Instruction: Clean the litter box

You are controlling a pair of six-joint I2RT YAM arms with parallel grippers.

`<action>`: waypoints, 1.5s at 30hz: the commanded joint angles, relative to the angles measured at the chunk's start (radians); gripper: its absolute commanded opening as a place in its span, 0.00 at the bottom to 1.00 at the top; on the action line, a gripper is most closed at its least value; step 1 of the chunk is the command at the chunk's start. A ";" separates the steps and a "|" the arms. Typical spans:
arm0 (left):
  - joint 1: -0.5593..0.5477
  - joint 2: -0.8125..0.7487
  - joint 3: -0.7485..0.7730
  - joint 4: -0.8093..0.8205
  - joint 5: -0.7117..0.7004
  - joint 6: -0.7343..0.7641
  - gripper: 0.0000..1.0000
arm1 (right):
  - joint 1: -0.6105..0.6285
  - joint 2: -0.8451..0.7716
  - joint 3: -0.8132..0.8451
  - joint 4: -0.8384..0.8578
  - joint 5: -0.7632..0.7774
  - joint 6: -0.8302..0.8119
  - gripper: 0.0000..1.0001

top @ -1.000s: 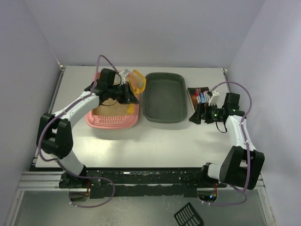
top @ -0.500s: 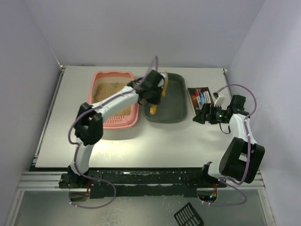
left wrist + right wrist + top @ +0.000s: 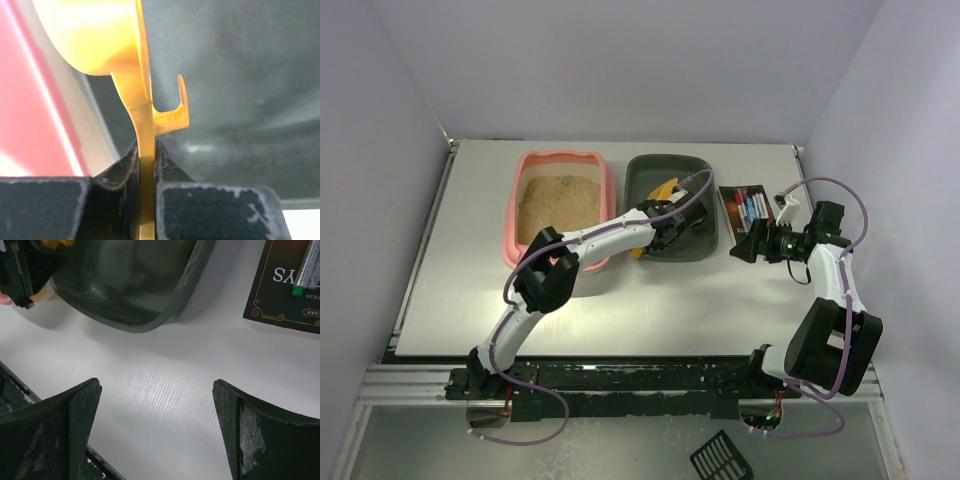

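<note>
The white table (image 3: pixel 620 300) holds the pink litter box (image 3: pixel 512 215), full of sand, near the far edge and left of the middle. A dark grey tray (image 3: pixel 650 175) sits just beside it on the right. The left gripper (image 3: pixel 146 155) is squeezed tight on the handle of a yellow scoop (image 3: pixel 95 35) over the grey tray, and the right gripper (image 3: pixel 155 390) hangs wide apart over the table near the right edge.

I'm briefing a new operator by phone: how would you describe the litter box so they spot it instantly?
On the white table, two similar trays sit side by side toward the back. The litter box is the left one; unlike the dark grey tray beside it, it is pink and holds tan sandy litter.
</note>
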 commanded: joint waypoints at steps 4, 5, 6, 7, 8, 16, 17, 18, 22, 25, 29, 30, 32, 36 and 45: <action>-0.027 -0.077 0.054 -0.067 -0.163 0.025 0.07 | -0.008 -0.016 0.012 0.005 -0.018 -0.014 0.96; -0.024 -0.109 0.042 -0.054 -0.139 0.023 0.07 | -0.008 -0.016 0.013 0.002 -0.020 -0.015 0.96; -0.012 -0.148 0.031 -0.045 -0.097 0.015 0.07 | -0.008 -0.017 0.012 -0.001 -0.020 -0.016 0.96; 0.010 -0.189 0.027 -0.041 0.002 0.001 0.07 | -0.008 -0.020 0.011 -0.001 -0.019 -0.015 0.96; 0.053 -0.231 0.025 -0.043 0.142 -0.027 0.07 | -0.008 -0.024 0.008 0.001 -0.016 -0.013 0.96; 0.511 -0.695 -0.362 0.301 1.009 -0.393 0.07 | 0.004 0.008 0.011 0.002 -0.023 -0.015 0.96; 0.551 -0.700 -0.355 0.259 1.045 -0.399 0.07 | 0.007 0.011 0.011 0.013 -0.024 -0.006 0.96; 0.579 -0.696 -0.332 0.178 1.043 -0.386 0.07 | 0.010 0.016 0.015 0.031 -0.027 0.003 0.96; 0.663 -0.699 -0.352 0.022 1.046 -0.302 0.07 | 0.064 0.098 0.104 0.122 -0.052 0.060 1.00; 0.701 -0.703 -0.427 0.024 1.062 -0.265 0.07 | 0.177 0.205 0.261 0.158 -0.002 0.091 1.00; 0.705 -0.656 -0.413 -0.094 0.885 -0.134 0.07 | 0.328 0.336 0.445 0.219 0.060 0.138 1.00; 0.705 -0.638 -0.399 -0.127 0.814 -0.100 0.07 | 0.360 0.366 0.485 0.232 0.066 0.147 1.00; 0.705 -0.611 -0.376 -0.179 0.664 -0.065 0.07 | 0.415 0.432 0.571 0.265 0.065 0.183 1.00; 0.706 -0.570 -0.362 -0.202 0.515 -0.053 0.07 | 0.489 0.567 0.723 0.386 0.033 0.343 1.00; 0.706 -0.505 -0.404 -0.117 0.545 -0.083 0.07 | 0.725 0.795 0.923 0.469 0.331 0.524 1.00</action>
